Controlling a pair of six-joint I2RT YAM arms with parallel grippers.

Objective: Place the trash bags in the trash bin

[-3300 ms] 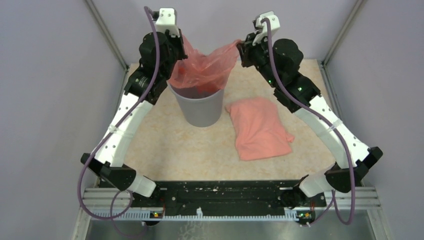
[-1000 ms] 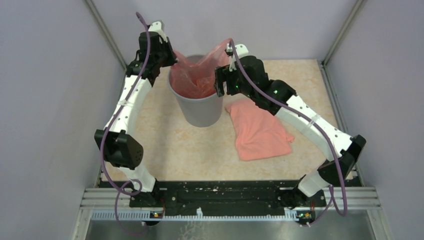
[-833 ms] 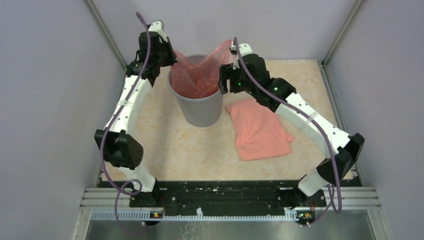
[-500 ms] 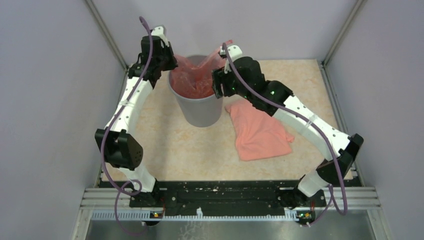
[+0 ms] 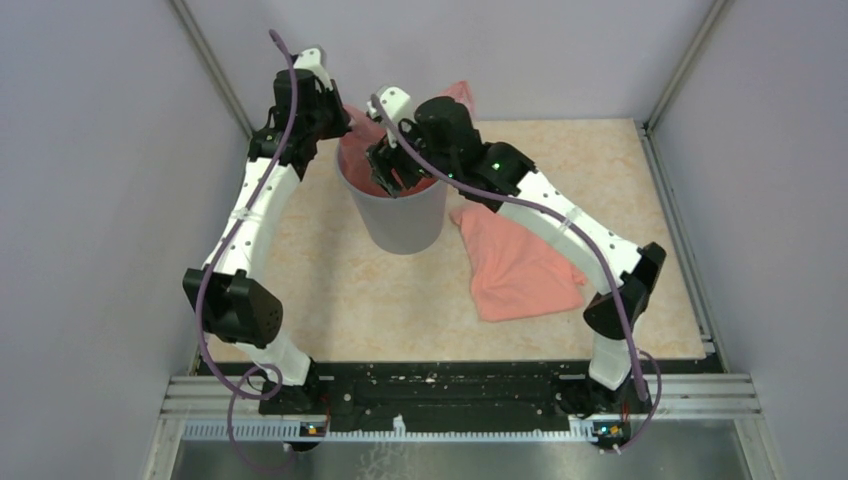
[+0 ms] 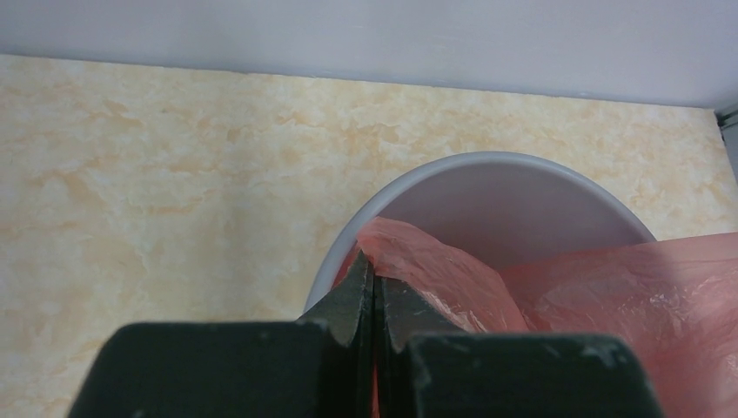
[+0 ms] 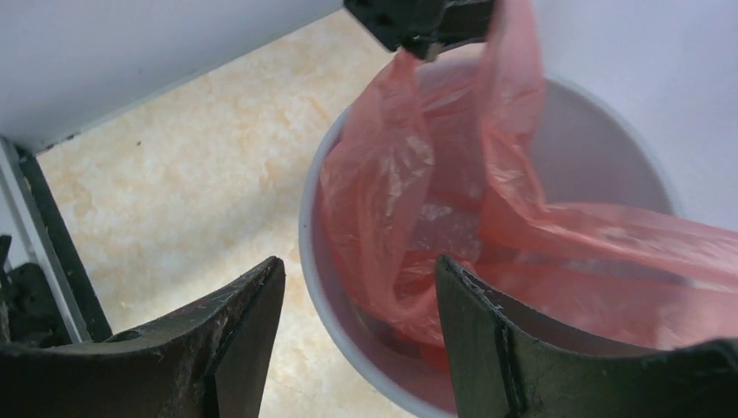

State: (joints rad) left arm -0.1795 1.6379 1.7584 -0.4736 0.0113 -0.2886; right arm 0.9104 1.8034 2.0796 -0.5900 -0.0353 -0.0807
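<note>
1. Progress judged at about halfway. Finds the first trash bag (image 5: 362, 128) mostly down inside the trash bin (image 5: 405, 215), with one corner drawn up over the rim on the left side and another flap rising above the far rim, behind the right arm.
2. Finds the second trash bag (image 5: 520, 262) lying flat and folded on the tabletop (image 5: 330, 290), just right of the bin. Touching its base or only close: cannot tell which. Not yet collected, judging by its position.
3. Left end effector (image 6: 374, 292): closed tight, pinching a corner of the first trash bag's film right at the bin's rim.
4. Right end effector (image 7: 358, 270): fingers partly open, poised over the bin's mouth with nothing between them, and bag film below and beyond.
5. Remaining, by judgement: release the pinched corner, press the loose film below the rim, then pick up and stow the second trash bag.
6. Materials, first trash bag: thin translucent salmon-red film, crinkled, glossy along the folds, slack and without fixed shape. Likely to spring back up once released.
7. Materials, second trash bag: same film, but an opaque flat pink where the layers stack, with soft creases.
8. Materials, trash bin: grey, matte, smooth-walled, round, slightly tapered, open-topped, apparently rigid.
9. Tabletop: flat, beige, with a marbled pattern.
</note>
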